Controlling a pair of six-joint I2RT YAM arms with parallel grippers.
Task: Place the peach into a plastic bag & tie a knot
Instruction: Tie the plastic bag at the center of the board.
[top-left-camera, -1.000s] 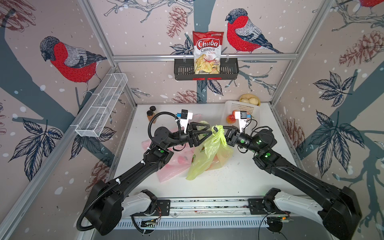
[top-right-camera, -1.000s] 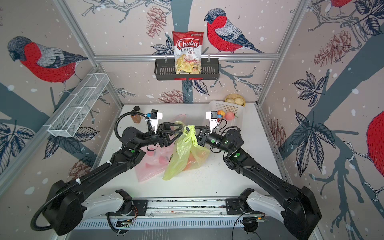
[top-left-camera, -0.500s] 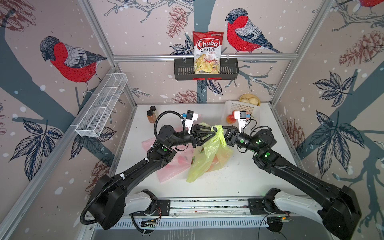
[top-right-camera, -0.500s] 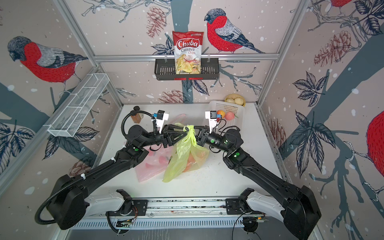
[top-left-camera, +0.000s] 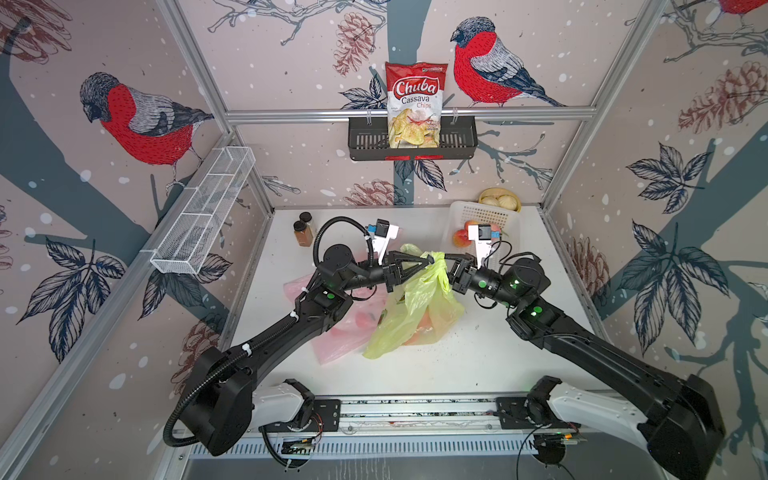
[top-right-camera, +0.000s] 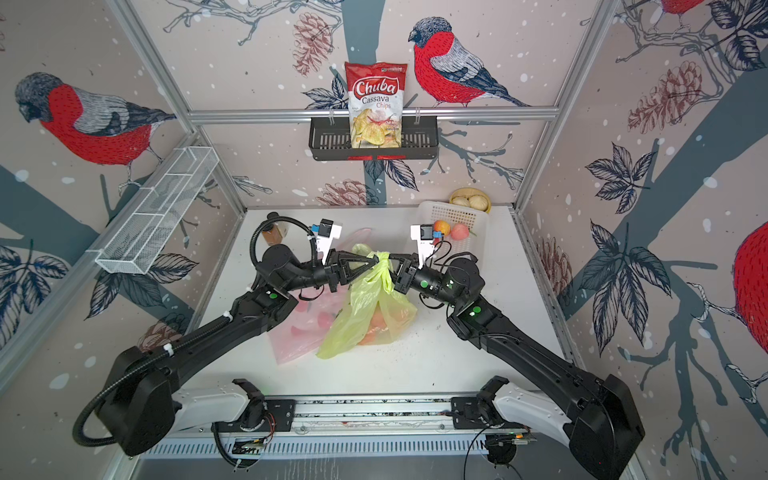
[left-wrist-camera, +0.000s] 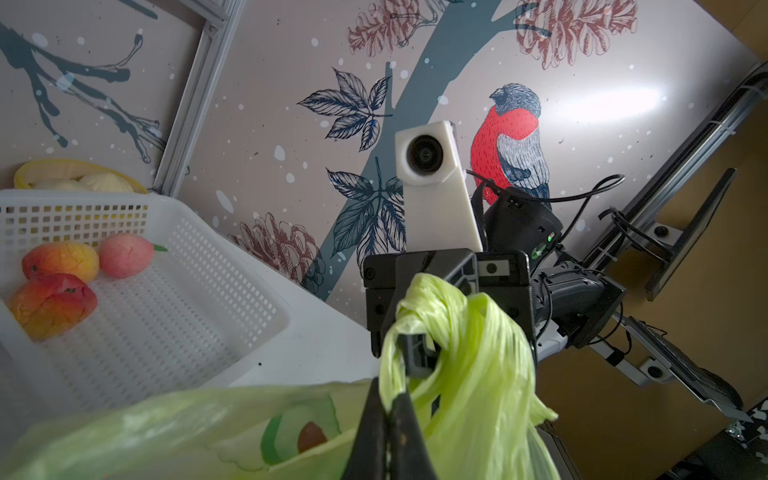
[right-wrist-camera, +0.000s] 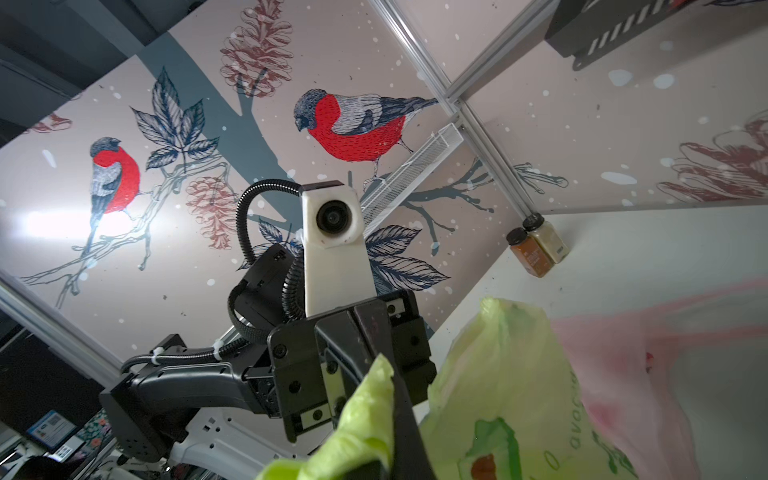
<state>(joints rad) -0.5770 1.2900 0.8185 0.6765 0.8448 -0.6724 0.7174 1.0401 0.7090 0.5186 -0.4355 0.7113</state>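
A yellow-green plastic bag (top-left-camera: 419, 307) (top-right-camera: 370, 307) stands in the middle of the table, its gathered top lifted. Low inside it the orange peach (top-left-camera: 417, 336) (top-right-camera: 371, 329) shows through the plastic. From the left, my left gripper (top-left-camera: 432, 260) (top-right-camera: 376, 259) (left-wrist-camera: 388, 409) is shut on a twisted strand of the bag's top (left-wrist-camera: 457, 353). My right gripper (top-left-camera: 444, 266) (top-right-camera: 388, 262) (right-wrist-camera: 386, 436) faces it from the right, shut on another bunch of the bag's top (right-wrist-camera: 365, 415). The two sets of fingertips almost meet.
A pink plastic bag (top-left-camera: 345, 332) lies flat under the left arm. A white basket (top-left-camera: 498, 216) (left-wrist-camera: 187, 291) at the back right holds three more peaches (left-wrist-camera: 62, 259). Behind it is a yellow bowl (top-left-camera: 498, 199). Two spice jars (top-left-camera: 303, 232) stand at the back left.
My left gripper has moved right to the bag's top and shut on it. The right gripper has stayed shut on the bag in place.
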